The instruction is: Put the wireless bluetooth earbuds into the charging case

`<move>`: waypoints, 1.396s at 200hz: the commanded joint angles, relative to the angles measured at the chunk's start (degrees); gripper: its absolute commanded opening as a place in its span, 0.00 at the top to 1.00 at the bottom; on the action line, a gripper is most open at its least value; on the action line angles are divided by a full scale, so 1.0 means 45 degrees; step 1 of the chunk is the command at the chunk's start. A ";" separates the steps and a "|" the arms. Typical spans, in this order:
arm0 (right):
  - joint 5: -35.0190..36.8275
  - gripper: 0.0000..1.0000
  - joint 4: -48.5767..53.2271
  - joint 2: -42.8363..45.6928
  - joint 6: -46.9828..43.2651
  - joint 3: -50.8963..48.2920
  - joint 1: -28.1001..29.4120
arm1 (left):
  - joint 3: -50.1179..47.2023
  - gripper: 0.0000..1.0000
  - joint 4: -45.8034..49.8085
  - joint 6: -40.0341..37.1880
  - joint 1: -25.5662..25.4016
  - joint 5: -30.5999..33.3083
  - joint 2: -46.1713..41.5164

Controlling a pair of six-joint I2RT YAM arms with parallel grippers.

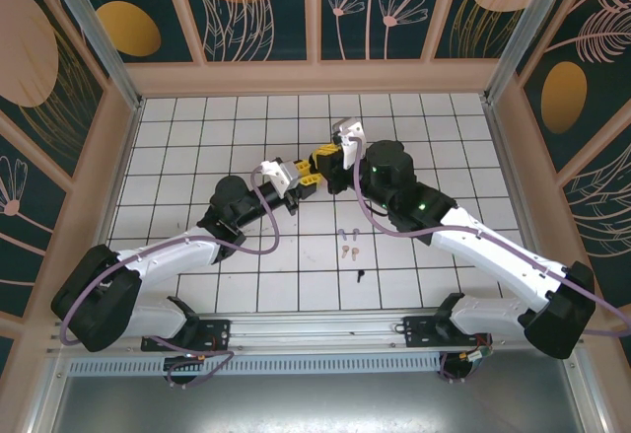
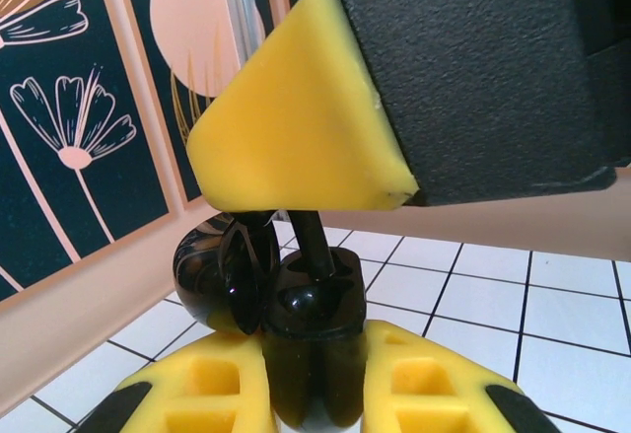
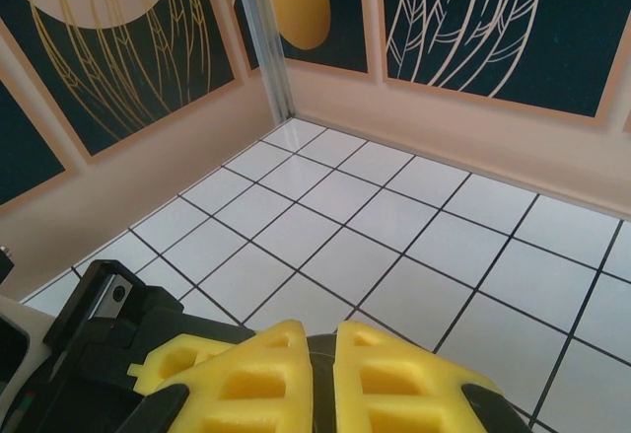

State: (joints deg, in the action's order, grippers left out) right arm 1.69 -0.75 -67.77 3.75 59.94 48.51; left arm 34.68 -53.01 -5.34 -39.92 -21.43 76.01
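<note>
My left gripper [image 1: 299,180] [image 2: 315,344] is shut on a glossy black charging case [image 2: 315,349], held upright above the tiles with its lid [image 2: 212,275] swung open to the left. Right above it, my right gripper [image 1: 319,160] [image 3: 322,342] is shut on a black earbud [image 2: 312,244]. The bud's stem reaches down into one of the case's wells. In the right wrist view the bud is just a dark sliver [image 3: 323,379] between the yellow fingers. On the floor lie a lavender pair [image 1: 345,234], a pale pink pair [image 1: 348,252] and one black earbud [image 1: 360,275].
The white tiled floor [image 1: 197,137] is boxed in by peach walls [image 1: 315,76] with dark floral panels. The left gripper's body [image 3: 94,339] sits close under the right gripper. Both arms [image 1: 493,246] reach in from the near edge and meet mid-floor.
</note>
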 commanded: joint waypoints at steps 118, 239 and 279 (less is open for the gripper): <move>-0.0514 0.93 -0.0364 0.0591 0.0559 -0.1095 -0.0136 | 0.0554 1.00 -0.0426 0.0128 -0.0137 0.0133 -0.0230; -0.1289 0.76 0.0924 -0.0214 -0.0139 -0.0349 0.0060 | 0.0678 1.00 -0.0358 0.0284 -0.0152 0.0226 -0.0045; 0.0058 0.40 0.1198 0.0108 0.1026 0.0547 0.0020 | 0.0367 1.00 -0.0758 0.0396 -0.0152 0.0443 0.0063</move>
State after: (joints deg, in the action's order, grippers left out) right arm -1.96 2.35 -67.90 5.15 58.67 48.77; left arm 35.44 -50.74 -4.40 -40.45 -19.97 76.18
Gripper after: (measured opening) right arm 0.538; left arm 0.187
